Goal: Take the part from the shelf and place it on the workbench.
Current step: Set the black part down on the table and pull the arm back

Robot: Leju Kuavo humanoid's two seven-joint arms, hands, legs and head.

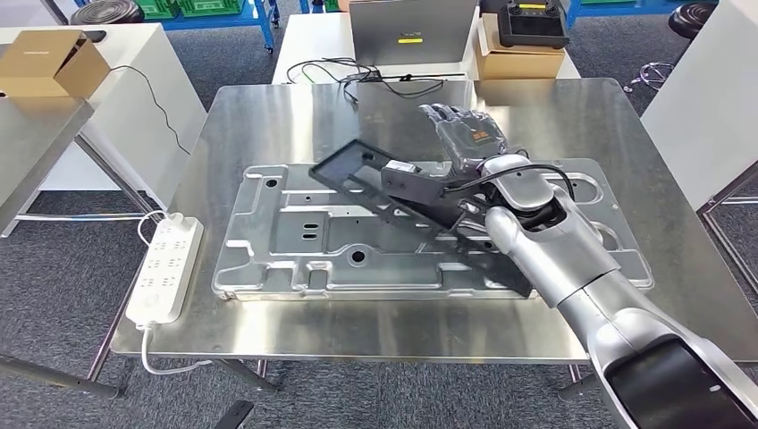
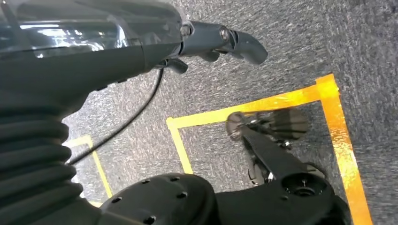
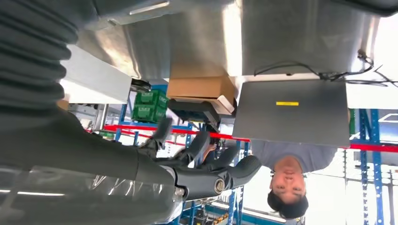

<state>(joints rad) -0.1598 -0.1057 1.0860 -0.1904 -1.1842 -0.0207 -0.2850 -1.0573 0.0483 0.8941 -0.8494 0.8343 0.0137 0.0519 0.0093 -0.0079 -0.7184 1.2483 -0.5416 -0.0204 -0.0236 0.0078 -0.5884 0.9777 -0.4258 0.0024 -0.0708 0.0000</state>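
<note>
A steel workbench [image 1: 268, 116] fills the head view, a grey stamped plate [image 1: 295, 241] lying flat across its middle; the task's black part [image 1: 407, 192], a long flat bracket, is still moving over that plate, running from about ten o'clock of the plate's centre down toward four o'clock, where the forearm hides its far end; blue shelving with green crates shows at the top edge; the right hand [image 1: 465, 132] stands at one o'clock of the part, fingers spread and extended, holding nothing, its palm apparently clear of the bracket though the wrist crosses above it; the right wrist view bears this out, the fingers [image 3: 202, 145] apart with only background between them; the left hand [image 2: 225, 42] hangs at the robot's side over grey carpet and yellow floor tape [image 2: 338, 136], fingers loosely extended and empty; judged from this, the fetch looks complete but the placement does not, with the part still to settle; beyond the bench at twelve o'clock sit a laptop [image 1: 411, 31] and a cardboard box [image 1: 523, 61]; a white power strip [image 1: 165, 268] overhangs the bench's left edge at nine o'clock
</note>
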